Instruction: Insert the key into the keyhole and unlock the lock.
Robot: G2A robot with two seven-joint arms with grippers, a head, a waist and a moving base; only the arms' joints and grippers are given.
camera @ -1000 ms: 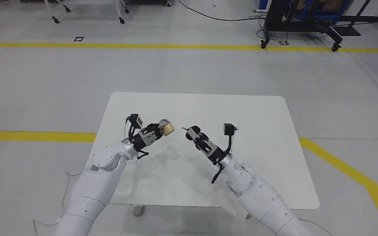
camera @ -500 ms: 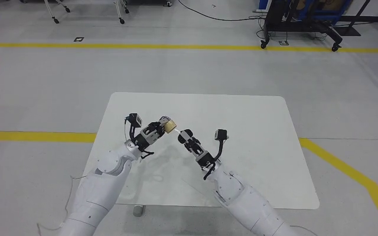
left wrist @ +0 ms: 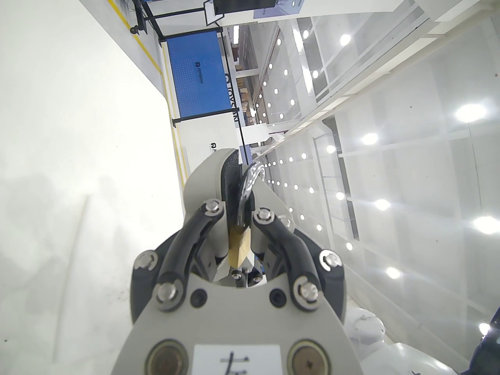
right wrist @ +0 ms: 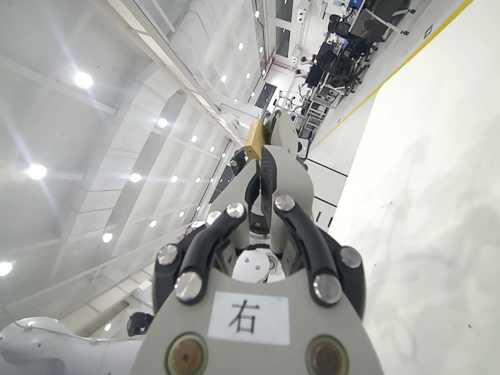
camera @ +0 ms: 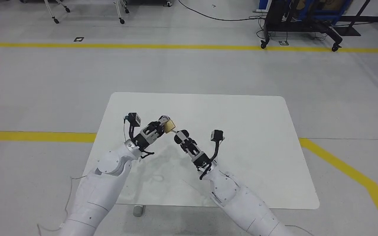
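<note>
Insertion step: left gripper [left wrist: 244, 181] clamps the padlock [left wrist: 239, 249] above the table's [camera: 254, 118] left half; right gripper [right wrist: 256, 161], closed presumably on the key, needs fine alignment with the keyhole.

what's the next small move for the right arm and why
Probably ease the right gripper slightly closer to the padlock, aligning as it goes: the left gripper holds it by the shackle, and the right gripper sits just short of its brass body.
</note>
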